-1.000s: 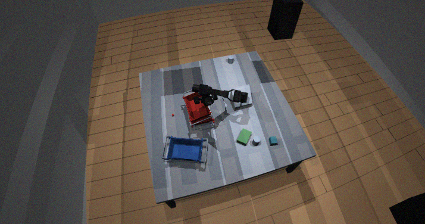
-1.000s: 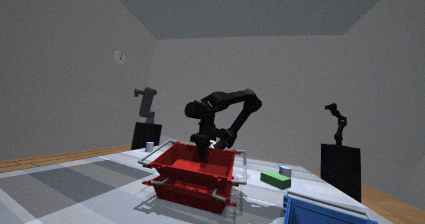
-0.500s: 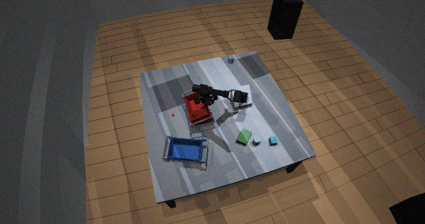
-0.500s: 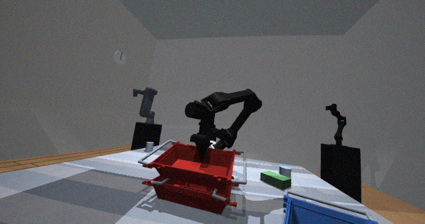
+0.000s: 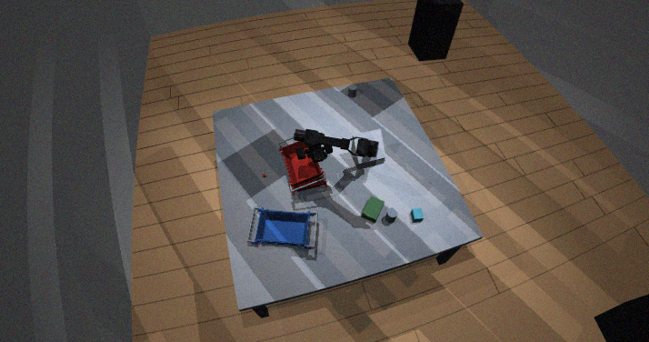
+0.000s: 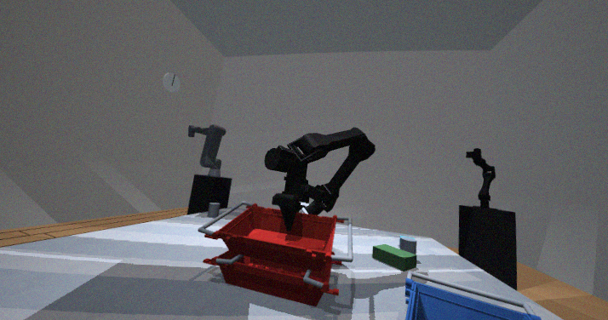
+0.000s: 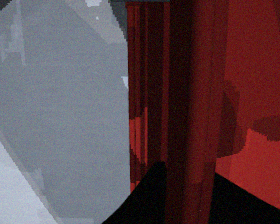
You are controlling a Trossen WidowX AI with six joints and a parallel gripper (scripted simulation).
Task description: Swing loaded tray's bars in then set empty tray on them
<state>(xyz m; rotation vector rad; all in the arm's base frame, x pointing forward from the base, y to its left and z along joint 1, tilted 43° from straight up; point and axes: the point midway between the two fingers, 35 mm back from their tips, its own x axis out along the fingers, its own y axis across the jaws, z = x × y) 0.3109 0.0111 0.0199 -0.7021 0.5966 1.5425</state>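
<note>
My gripper (image 5: 304, 154) (image 6: 289, 225) (image 7: 175, 169) is shut on the far wall of the empty red tray (image 5: 302, 169) (image 6: 277, 235) (image 7: 191, 63). It holds that tray right over the loaded red tray (image 6: 272, 280), slightly tilted. I cannot tell whether the two touch. The held tray's own wire bars (image 6: 221, 218) (image 6: 349, 242) stick out past its ends. The lower tray's bars show as grey stubs (image 6: 230, 260) (image 6: 312, 281) at its rim, under the held tray. The blocks inside are hidden.
A blue tray (image 5: 282, 226) (image 6: 447, 305) with wire bars lies near the front left. A green block (image 5: 373, 208) (image 6: 393, 256), a grey cylinder (image 5: 391, 214) (image 6: 408, 244) and a cyan cube (image 5: 416, 214) stand to the right. Another grey cylinder (image 5: 352, 91) (image 6: 213, 209) stands at the far edge.
</note>
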